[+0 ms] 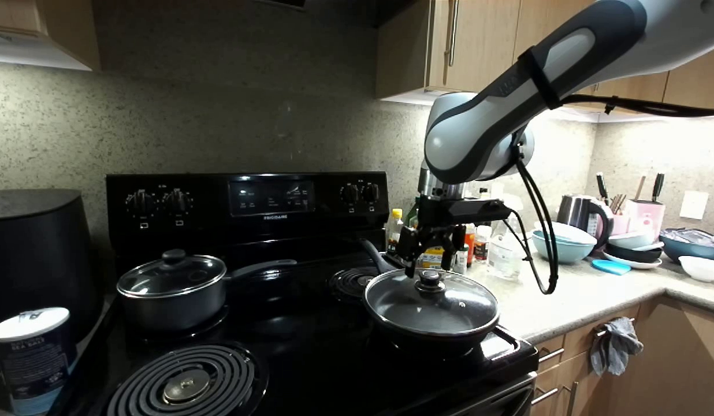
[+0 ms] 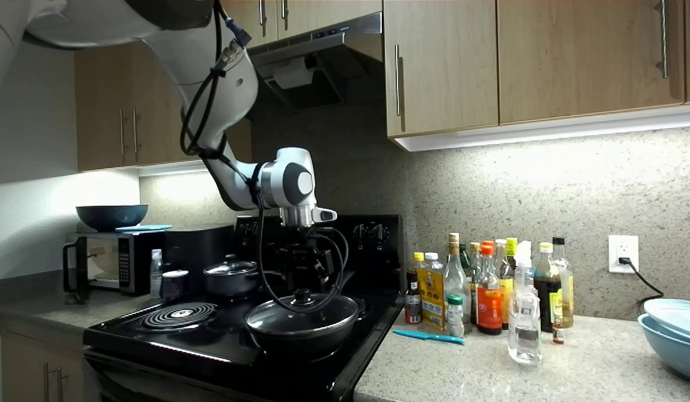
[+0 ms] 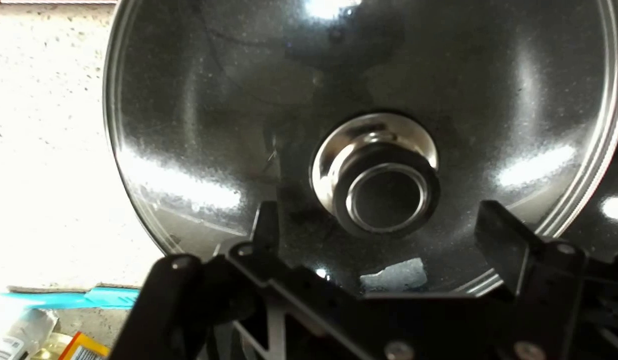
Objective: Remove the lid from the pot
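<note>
Your claw [image 3: 379, 212] stood spread, empty; the glass lid [image 1: 435, 307] looked slick, breakable, its black knob [image 3: 386, 197] seemingly your safest hold.

Lid [image 1: 435, 309] on pan [image 1: 441, 342], both on stove [image 1: 308, 341], saucepan [image 1: 173, 312] at left, bottles [image 2: 489, 304] on counter [image 2: 445, 373] at right

Arm [image 1: 495, 121] slopes down from upper right in an exterior view; wrist [image 2: 295, 181] bent, end effector [image 1: 428, 268] pointing down. Fingers [image 3: 265, 230] spread wide, both visible in wrist view, tips roughly level.
</note>
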Controlling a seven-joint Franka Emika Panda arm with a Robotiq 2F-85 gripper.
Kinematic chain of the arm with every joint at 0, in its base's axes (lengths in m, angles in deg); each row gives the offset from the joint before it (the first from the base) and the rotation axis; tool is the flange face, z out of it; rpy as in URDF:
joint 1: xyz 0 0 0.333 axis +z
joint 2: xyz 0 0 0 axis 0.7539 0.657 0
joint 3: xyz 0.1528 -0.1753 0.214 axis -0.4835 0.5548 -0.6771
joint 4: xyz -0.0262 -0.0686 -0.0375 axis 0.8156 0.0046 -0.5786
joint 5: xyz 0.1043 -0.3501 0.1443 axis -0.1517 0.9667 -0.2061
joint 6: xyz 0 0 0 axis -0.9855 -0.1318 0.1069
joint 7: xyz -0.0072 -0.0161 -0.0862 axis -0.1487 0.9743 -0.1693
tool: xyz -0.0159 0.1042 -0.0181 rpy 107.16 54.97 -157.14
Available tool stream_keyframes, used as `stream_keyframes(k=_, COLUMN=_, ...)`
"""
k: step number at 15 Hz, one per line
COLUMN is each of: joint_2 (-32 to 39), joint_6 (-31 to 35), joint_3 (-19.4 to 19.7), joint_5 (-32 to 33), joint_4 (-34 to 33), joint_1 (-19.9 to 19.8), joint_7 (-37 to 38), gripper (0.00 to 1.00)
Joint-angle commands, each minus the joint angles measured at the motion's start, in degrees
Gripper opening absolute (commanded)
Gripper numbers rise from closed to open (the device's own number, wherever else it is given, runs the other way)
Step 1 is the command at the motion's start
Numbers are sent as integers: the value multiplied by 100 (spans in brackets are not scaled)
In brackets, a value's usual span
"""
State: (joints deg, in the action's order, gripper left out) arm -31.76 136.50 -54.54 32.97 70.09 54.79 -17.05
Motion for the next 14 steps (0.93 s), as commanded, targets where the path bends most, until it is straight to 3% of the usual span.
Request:
stream_keyframes(k=1, joint_2=-275, joint_6=-24, joint_3=-52, joint_5=-64, joint_4=268, joint_1=47, joint_7=-38, gripper=100)
stream_keyframes(k=6, joint_2=-469, joint_6=-81, joint_3=-124, joint_5=-170, joint_4=503, joint_1=63, joint_7=80, gripper=100)
stream_keyframes(k=7, joint_2=-213, joint_6=-22, joint_3=-110, joint_5=-71, joint_4=235, joint_1=60, joint_7=-6, gripper=100)
stream_keyframes(k=14, joint_2=-169, joint_6=0, joint_3=-95, joint_5=-174, joint_4=272, joint_1=2, joint_7=-57, gripper=100)
